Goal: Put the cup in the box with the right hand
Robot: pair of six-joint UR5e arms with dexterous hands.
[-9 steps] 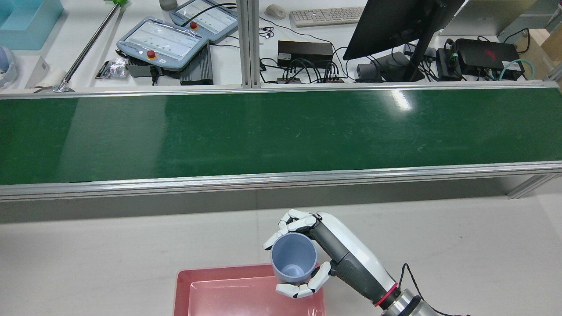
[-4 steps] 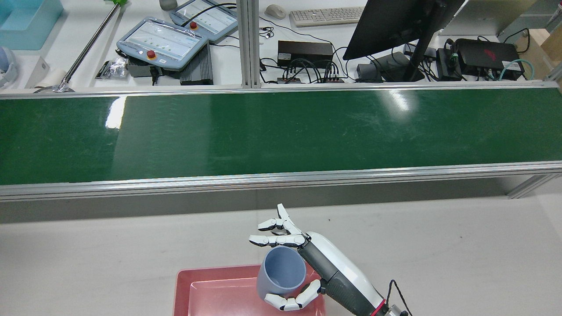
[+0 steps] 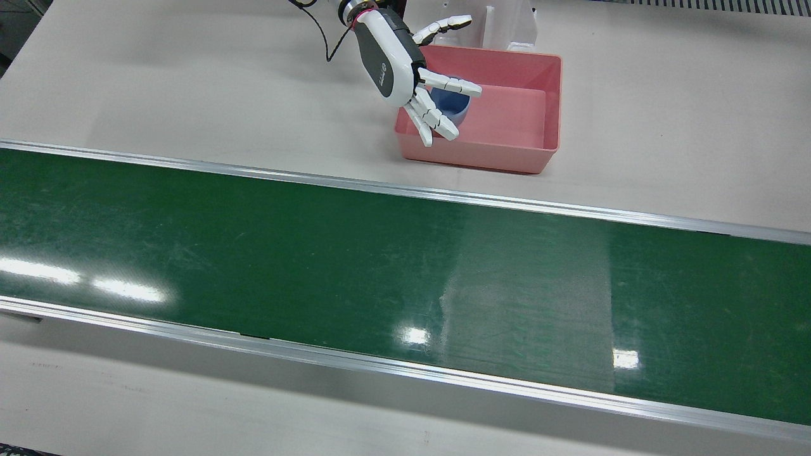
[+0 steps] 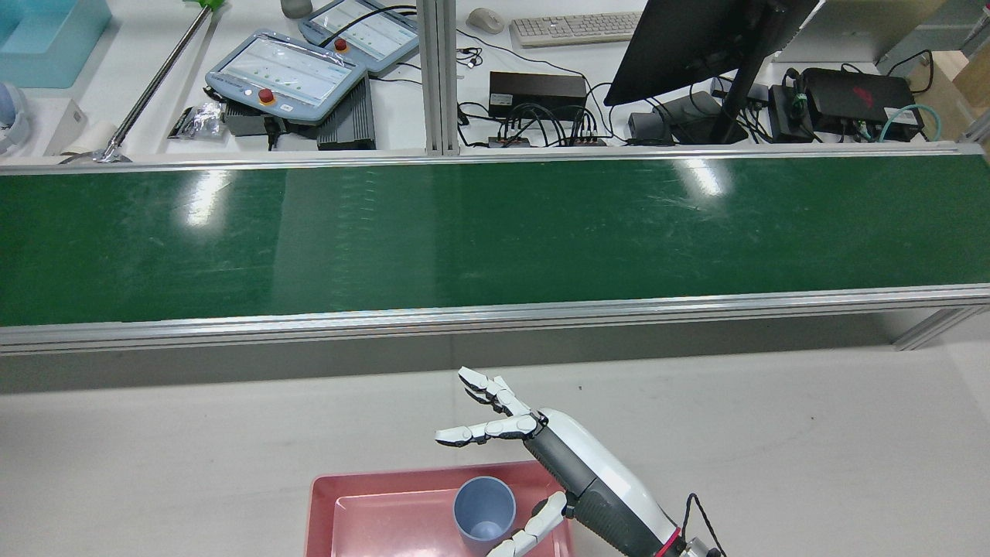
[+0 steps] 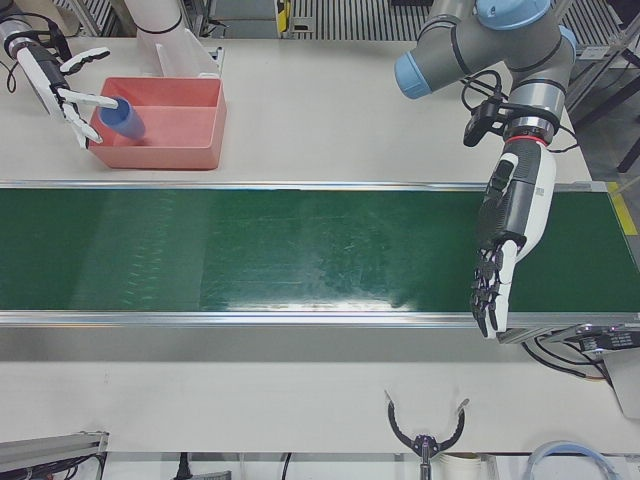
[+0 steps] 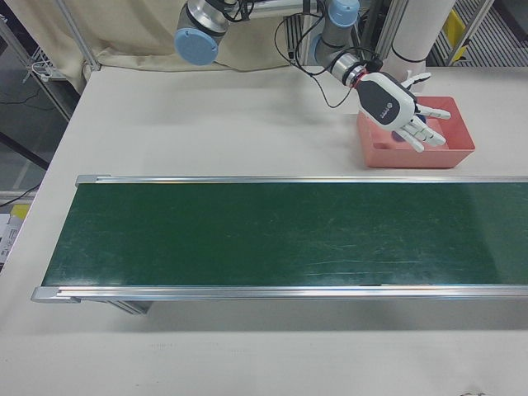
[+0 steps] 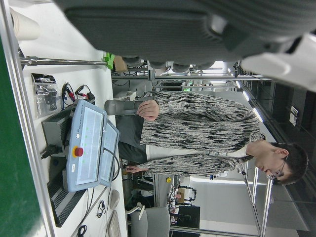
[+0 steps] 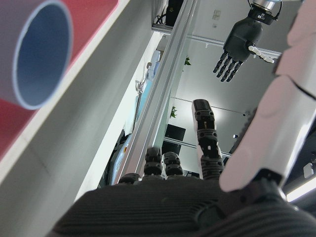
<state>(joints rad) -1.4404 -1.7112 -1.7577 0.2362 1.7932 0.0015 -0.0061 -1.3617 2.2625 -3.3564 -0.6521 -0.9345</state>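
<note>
A blue-grey cup (image 4: 484,517) stands mouth-up inside the pink box (image 4: 387,473), in the corner nearest my right hand. In the front view the cup (image 3: 451,104) is partly behind the fingers. My right hand (image 4: 561,464) hovers at the box's edge, open, its fingers spread above and beside the cup without holding it. The right hand view looks down at the cup's mouth (image 8: 34,54). My left hand (image 5: 505,235) hangs open, fingers pointing down, over the far end of the belt and holds nothing.
A long green conveyor belt (image 4: 495,232) with aluminium rails runs across the table beyond the box. Behind it a bench holds teach pendants (image 4: 286,77), a monitor (image 4: 696,46) and cables. A person (image 7: 197,133) stands there.
My right hand has opened and let go of the cup. The cup has dropped from a tilted hold above the box edge to standing inside the box.
</note>
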